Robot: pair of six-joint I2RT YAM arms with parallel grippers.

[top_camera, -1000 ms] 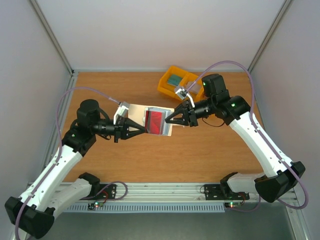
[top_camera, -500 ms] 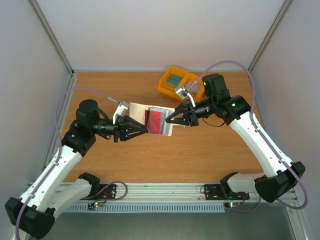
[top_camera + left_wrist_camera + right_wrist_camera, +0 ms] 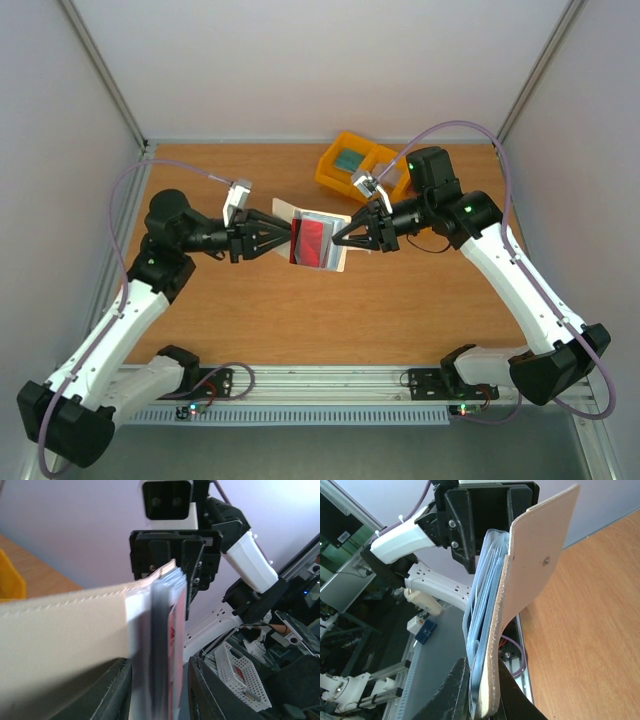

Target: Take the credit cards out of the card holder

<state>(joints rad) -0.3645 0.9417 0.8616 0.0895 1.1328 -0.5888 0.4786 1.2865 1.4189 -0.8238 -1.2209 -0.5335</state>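
Now, from above, the left gripper has opened part-way and risen a little at nine o'clock of the red card. A second ago it was closed at that side of the card holder. I judge it is shifting from steadying the holder to going after the cards. The right gripper stays clamped on the three-o'clock edge, keeping the holder up off the table. At about one o'clock sits the yellow bin; one compartment holds a green square thing, and the next is partly hidden by the right wrist.

From the left wrist, its fingers stand apart on either side of the stacked cards — whether the pads touch them I cannot tell.

From the right wrist, the fingers pinch the holder's lower edge, with pale sleeves bulging at nine o'clock of the cream flap — no card is out yet.
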